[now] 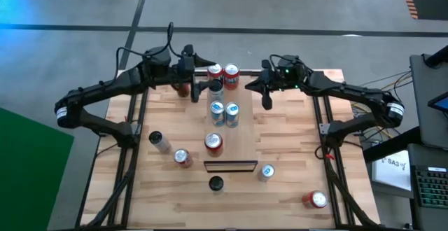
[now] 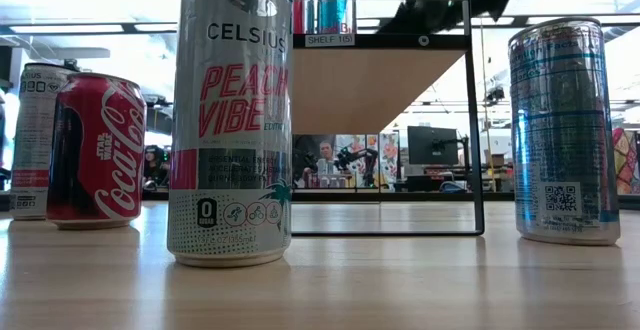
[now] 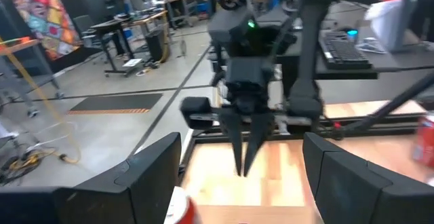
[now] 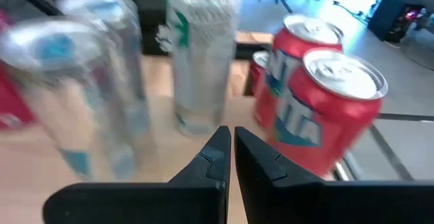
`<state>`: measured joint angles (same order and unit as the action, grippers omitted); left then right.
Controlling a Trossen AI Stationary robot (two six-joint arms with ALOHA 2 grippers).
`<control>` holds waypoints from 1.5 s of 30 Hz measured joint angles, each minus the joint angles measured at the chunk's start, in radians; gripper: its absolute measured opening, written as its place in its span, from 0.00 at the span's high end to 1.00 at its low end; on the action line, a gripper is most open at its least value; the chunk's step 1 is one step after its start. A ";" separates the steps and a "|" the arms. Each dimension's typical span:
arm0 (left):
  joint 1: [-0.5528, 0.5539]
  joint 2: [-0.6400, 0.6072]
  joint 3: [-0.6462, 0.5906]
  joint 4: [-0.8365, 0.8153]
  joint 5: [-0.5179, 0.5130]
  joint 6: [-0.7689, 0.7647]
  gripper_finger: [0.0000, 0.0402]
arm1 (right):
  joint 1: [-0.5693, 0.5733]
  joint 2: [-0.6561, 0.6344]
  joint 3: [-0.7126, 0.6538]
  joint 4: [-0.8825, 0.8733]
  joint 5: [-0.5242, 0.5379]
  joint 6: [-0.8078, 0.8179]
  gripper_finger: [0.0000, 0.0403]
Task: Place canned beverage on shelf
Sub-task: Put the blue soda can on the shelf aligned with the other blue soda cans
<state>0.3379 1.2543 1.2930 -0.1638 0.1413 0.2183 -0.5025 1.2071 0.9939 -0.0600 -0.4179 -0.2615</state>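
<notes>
The shelf (image 1: 229,122) is seen in the high view as a long light board running from twelve to six o'clock down the middle of the counter (image 1: 294,175), its dark end at six. Six cans are already stood on it: two red cans (image 1: 222,71) at the twelve o'clock end, a dark-topped can (image 1: 216,88) in front of them, two blue cans (image 1: 224,112) mid-board and one red can (image 1: 213,142) nearer six. The left pincer (image 1: 191,91) is held open at the shelf's ten o'clock edge, with nothing seen between its fingers, probably after a release. The right pincer (image 4: 230,157) is kept closed and empty at two o'clock, just beside the red cans, on the move. More cans (image 1: 182,157) are left on the counter at seven, six and five o'clock, so the task is judged partly done.
</notes>
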 joint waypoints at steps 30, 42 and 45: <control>-0.330 -0.049 0.000 -0.175 -0.289 -0.096 0.31 | 0.419 -0.147 0.000 -0.302 0.077 0.461 0.97; -0.499 -0.057 0.000 -0.245 -0.471 -0.100 0.31 | 0.572 -0.144 0.001 -0.364 0.167 0.706 0.97; -0.529 -0.066 0.000 -0.243 -0.519 -0.098 0.31 | 0.613 -0.144 0.001 -0.387 0.168 0.786 0.97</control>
<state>-0.1911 1.1878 1.2930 -0.4072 -0.3777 0.1203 0.1107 1.0634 0.9947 -0.4468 -0.2503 0.5241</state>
